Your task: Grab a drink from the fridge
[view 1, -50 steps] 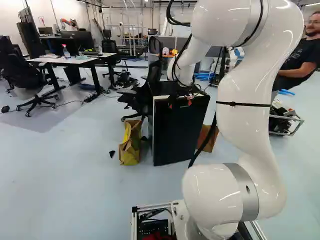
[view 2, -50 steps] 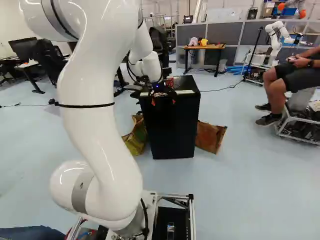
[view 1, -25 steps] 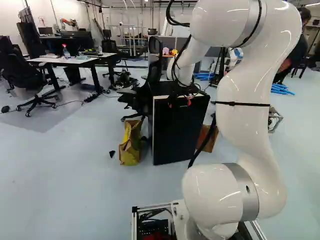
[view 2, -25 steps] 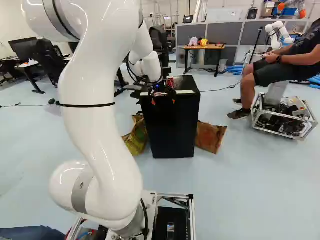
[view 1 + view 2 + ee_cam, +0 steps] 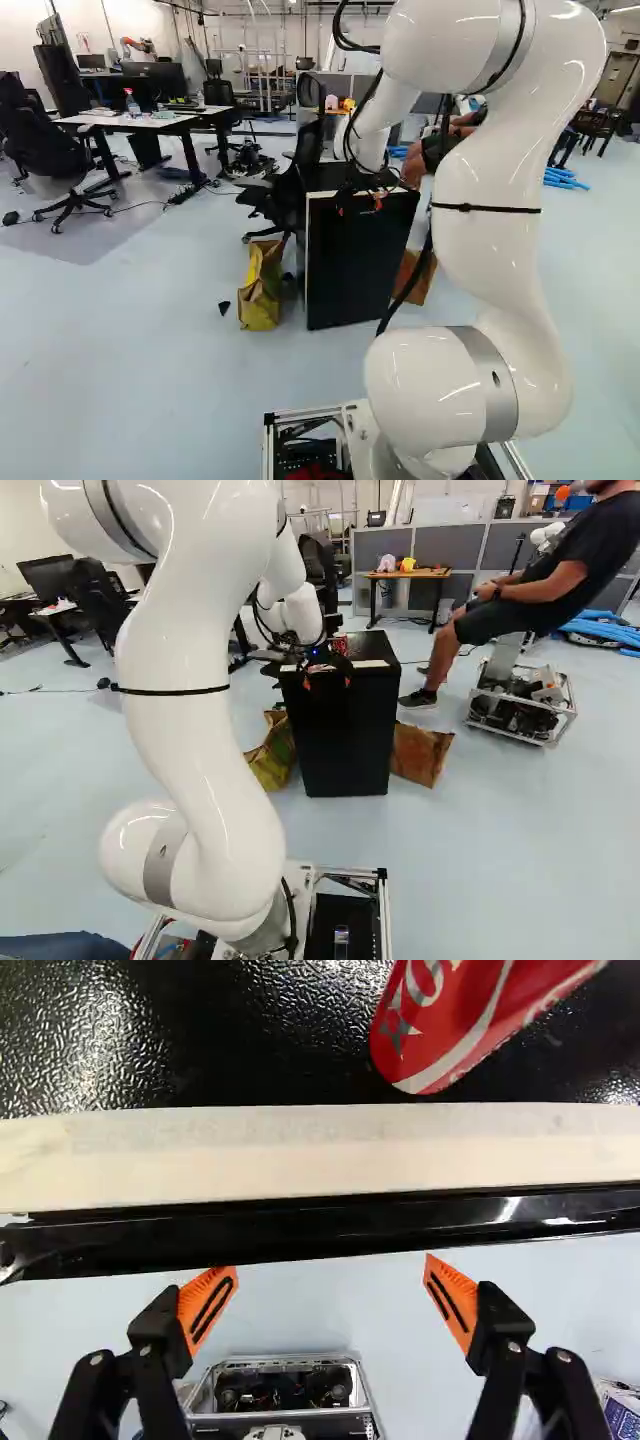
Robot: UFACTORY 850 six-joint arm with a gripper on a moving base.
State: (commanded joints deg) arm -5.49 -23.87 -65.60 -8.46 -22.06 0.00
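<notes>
Looks to me like it's lining up to open the fridge (image 5: 345, 730). Gripper (image 5: 330, 1270) is just off the fridge's top front edge, fingers spread, holding nothing; next it probably has to hook the door. Red soda can (image 5: 455, 1015) sits atop the fridge: right base view shows it, can't spot it in the left.

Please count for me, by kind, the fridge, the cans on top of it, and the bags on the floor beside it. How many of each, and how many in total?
Fridge: 1
Red can: 1
Bags: 2 (yellow-brown bag, brown bag)
Total: 4
</notes>
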